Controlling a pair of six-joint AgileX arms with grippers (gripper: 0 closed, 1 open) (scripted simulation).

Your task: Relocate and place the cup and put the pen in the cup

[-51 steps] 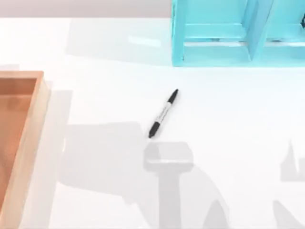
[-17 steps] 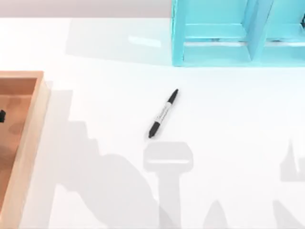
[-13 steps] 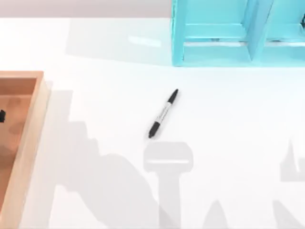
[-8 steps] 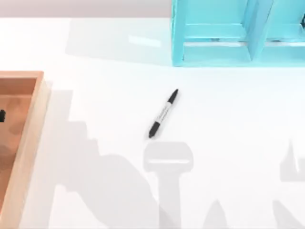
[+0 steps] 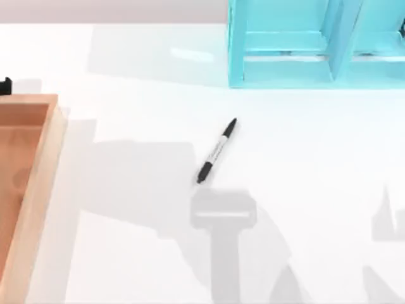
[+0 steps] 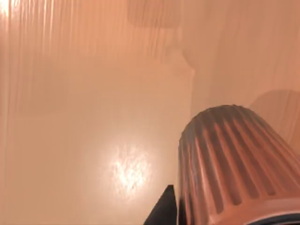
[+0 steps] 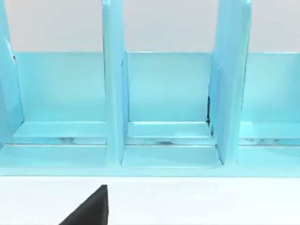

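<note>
A: White table, wooden tray (image 5: 31, 190) at its left edge. Where is your cup?
B: Over the tray's floor, the cup (image 6: 234, 164) sits hard against your left gripper (image 5: 5, 85); clamped or loose, you cannot tell
A: And the pen?
B: The pen (image 5: 217, 151) lies well right of the tray, its long axis slanting away, so the cup must travel rightward. Your right gripper (image 7: 89, 208) idles farther right, grip unreadable
</note>
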